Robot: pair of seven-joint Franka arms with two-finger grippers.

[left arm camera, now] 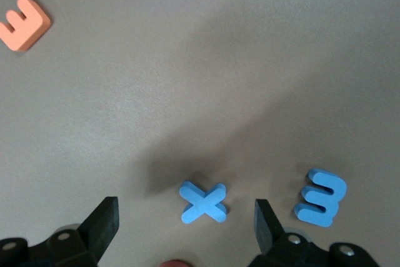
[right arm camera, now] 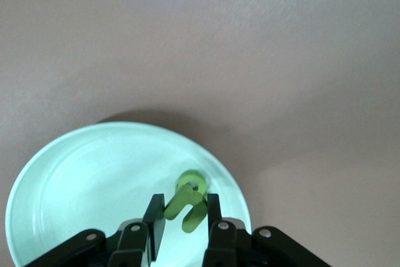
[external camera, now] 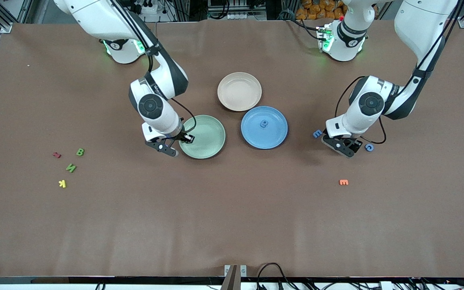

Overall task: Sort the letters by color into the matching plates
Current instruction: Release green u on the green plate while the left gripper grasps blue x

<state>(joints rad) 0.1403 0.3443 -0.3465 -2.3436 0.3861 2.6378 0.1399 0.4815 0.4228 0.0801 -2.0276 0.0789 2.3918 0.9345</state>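
My right gripper (external camera: 187,139) is over the rim of the pale green plate (external camera: 210,135), shut on a green letter (right arm camera: 187,203) that hangs above the plate (right arm camera: 75,179). My left gripper (left arm camera: 186,223) is open, its fingers on either side of a blue X (left arm camera: 204,202) that lies on the table. In the front view this gripper (external camera: 349,150) hides the X. A blue E (external camera: 317,133) and another blue letter (external camera: 369,147) lie beside it. The blue plate (external camera: 276,133) holds one blue letter (external camera: 264,124). Green B (external camera: 80,152) and green N (external camera: 70,168) lie toward the right arm's end.
A beige plate (external camera: 239,91) stands beside the blue plate, farther from the front camera. A red letter (external camera: 56,154) and a yellow K (external camera: 62,183) lie by the green letters. An orange E (external camera: 343,182) lies nearer the front camera than the left gripper.
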